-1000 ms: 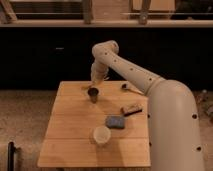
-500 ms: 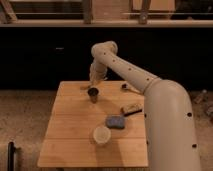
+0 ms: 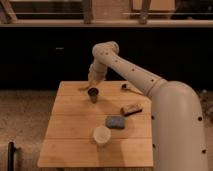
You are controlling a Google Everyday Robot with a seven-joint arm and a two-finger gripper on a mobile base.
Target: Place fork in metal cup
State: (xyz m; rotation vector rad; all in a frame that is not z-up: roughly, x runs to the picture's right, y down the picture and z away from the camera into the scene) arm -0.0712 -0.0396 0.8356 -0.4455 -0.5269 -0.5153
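Observation:
The metal cup (image 3: 93, 94), a small dark grey tumbler, stands upright on the far left part of the wooden table (image 3: 70, 130). My gripper (image 3: 92, 80) hangs at the end of the white arm (image 3: 125, 67), directly above and slightly behind the cup's mouth. A thin pale sliver (image 3: 83, 88) shows just left of the cup below the gripper. I cannot tell whether it is the fork. I see no fork lying elsewhere on the table.
A white cup (image 3: 101, 135) stands near the front middle. A blue pad (image 3: 115, 121) lies behind it, and a brown block (image 3: 131, 109) to the right. A utensil with a dark head (image 3: 130, 88) lies at the far right edge.

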